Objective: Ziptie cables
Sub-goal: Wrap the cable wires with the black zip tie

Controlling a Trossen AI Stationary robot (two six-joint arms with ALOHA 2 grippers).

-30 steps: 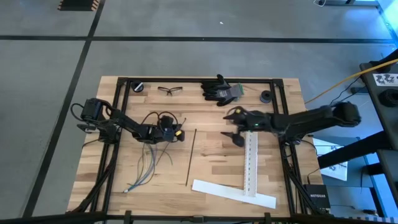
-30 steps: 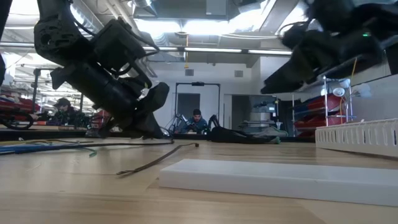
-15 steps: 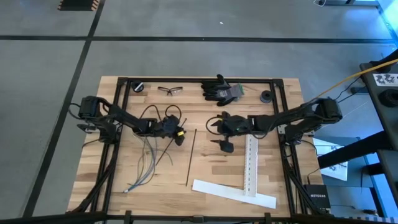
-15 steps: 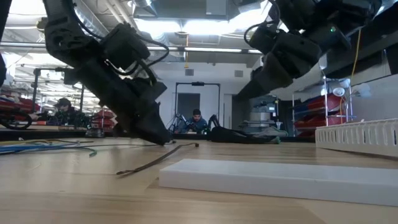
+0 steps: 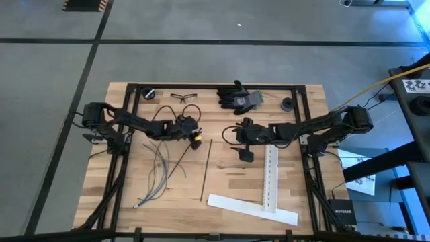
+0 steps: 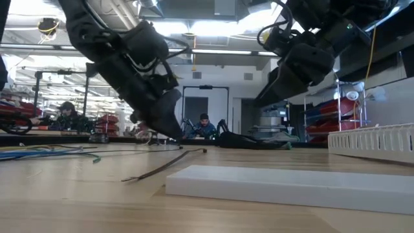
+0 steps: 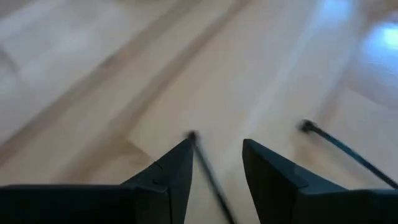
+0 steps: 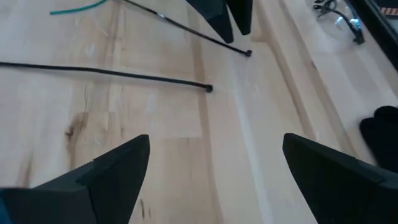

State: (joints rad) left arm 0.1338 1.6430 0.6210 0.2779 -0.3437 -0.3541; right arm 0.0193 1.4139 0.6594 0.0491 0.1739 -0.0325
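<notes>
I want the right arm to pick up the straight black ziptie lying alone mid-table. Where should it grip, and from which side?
Probably near the ziptie's head end, closest to the open right gripper. It lies flat and straight on bare table, so come from above, fingers straddling its width.

Cables (image 5: 156, 176) lie left of one ziptie (image 5: 206, 169) on the table (image 5: 228, 181).

Readable brand: "NETGEAR" stood on the dark box (image 5: 339, 214) on the surface's right edge.
Sheets with printed marks: a white sheet (image 5: 418, 85) at the right edge carried black patterns, not readable.
Other text: none could be read.
</notes>
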